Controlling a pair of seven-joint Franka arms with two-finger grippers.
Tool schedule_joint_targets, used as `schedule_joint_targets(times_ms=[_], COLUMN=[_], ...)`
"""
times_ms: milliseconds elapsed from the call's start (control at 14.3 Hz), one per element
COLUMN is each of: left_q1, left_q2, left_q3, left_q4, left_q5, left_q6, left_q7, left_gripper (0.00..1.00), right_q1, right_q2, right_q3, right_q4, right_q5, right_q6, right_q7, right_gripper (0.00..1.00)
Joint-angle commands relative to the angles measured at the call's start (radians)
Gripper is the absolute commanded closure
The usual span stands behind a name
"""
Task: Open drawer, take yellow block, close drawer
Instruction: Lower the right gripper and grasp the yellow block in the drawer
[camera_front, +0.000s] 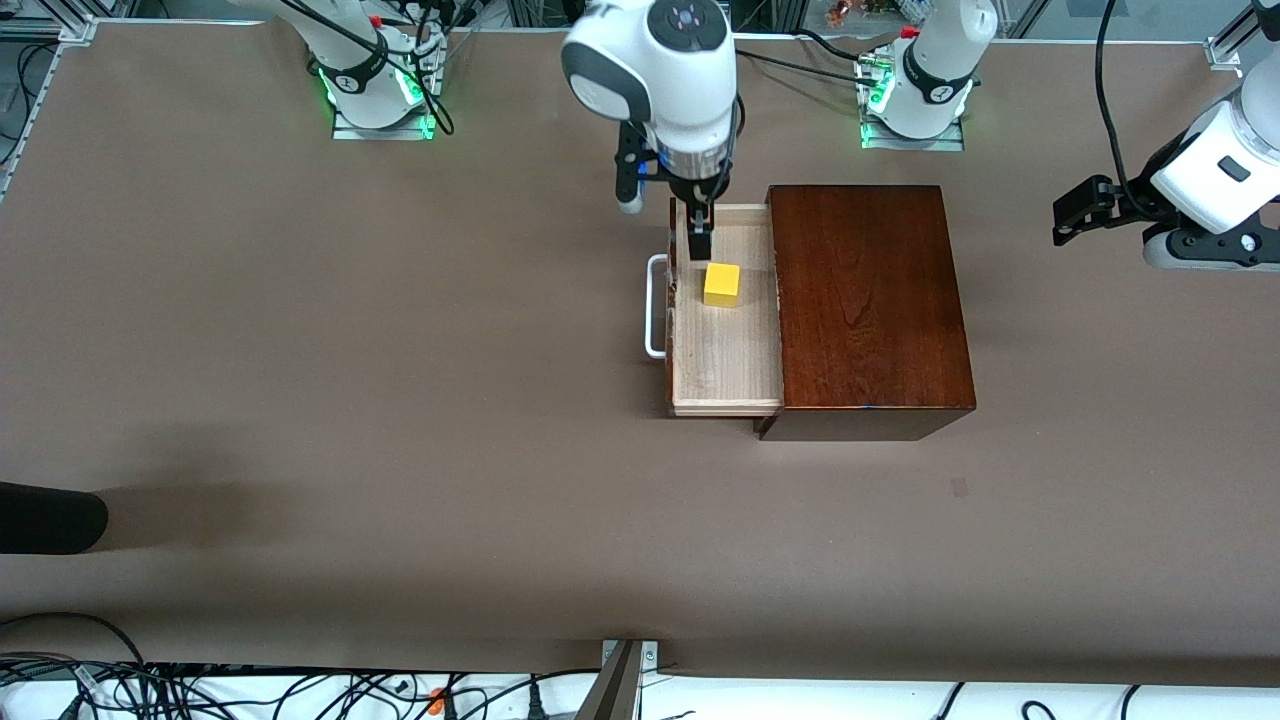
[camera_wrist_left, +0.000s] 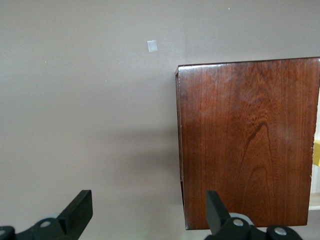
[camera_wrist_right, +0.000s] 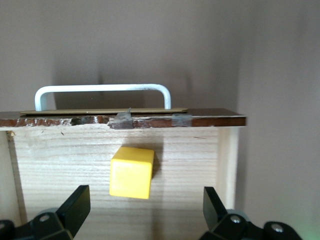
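A: What lies nearest the front camera on the table (camera_front: 300, 400)?

B: Mostly bare brown cover. Then comes the wooden box (camera_front: 868, 300), dark reddish and glossy, with its drawer (camera_front: 725, 350) pulled out toward the right arm's end of the table. The pale floor of the drawer shows, and its white handle (camera_front: 655, 305) sticks out from the dark front.

A: And the yellow block (camera_front: 721, 284)?

B: It sits on the drawer floor, in the part farther from the front camera, close to the drawer front but not touching it. In the right wrist view the block (camera_wrist_right: 131, 172) lies between the two fingers and below them, with the handle (camera_wrist_right: 102, 91) past it.

A: So the right gripper (camera_front: 702, 235) is over it?

B: Over the drawer, just farther from the camera than the block, fingers spread wide and holding nothing.

A: And the left gripper (camera_front: 1075, 212)?

B: It waits at the left arm's end of the table, up in the air beside the box, fingers apart. Its wrist view looks down on the box top (camera_wrist_left: 248, 142).
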Motion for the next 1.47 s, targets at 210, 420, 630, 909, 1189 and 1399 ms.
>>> schedule_joint_targets(times_ms=[210, 420, 630, 909, 1189, 1399], left_q1=[0.04, 0.051, 0.051, 0.054, 0.054, 0.054], left_q2=[0.022, 0.022, 0.022, 0.028, 0.031, 0.033], left_q3=[0.016, 0.014, 0.016, 0.017, 0.016, 0.016], left_q4=[0.009, 0.017, 0.038, 0.044, 0.047, 0.047], left_q5=[-0.047, -0.049, -0.049, -0.04, -0.047, -0.047], left_q6=[0.032, 0.033, 0.032, 0.033, 0.033, 0.035], left_q7=[0.105, 0.113, 0.113, 0.113, 0.113, 0.112], left_gripper=[0.0, 0.0, 0.0, 0.0, 0.0, 0.0], right_q1=[0.027, 0.087, 0.128, 0.128, 0.119, 0.114], right_q2=[0.089, 0.112, 0.133, 0.153, 0.143, 0.135], right_q3=[-0.021, -0.085, -0.133, -0.143, -0.143, -0.136], right_q4=[0.05, 0.051, 0.053, 0.053, 0.053, 0.156], right_q5=[-0.043, -0.045, -0.043, -0.043, -0.042, -0.025], right_q6=[0.084, 0.129, 0.17, 0.19, 0.175, 0.051], right_q7=[0.044, 0.044, 0.054, 0.054, 0.045, 0.034], right_gripper=[0.0, 0.0, 0.0, 0.24, 1.0, 1.0])
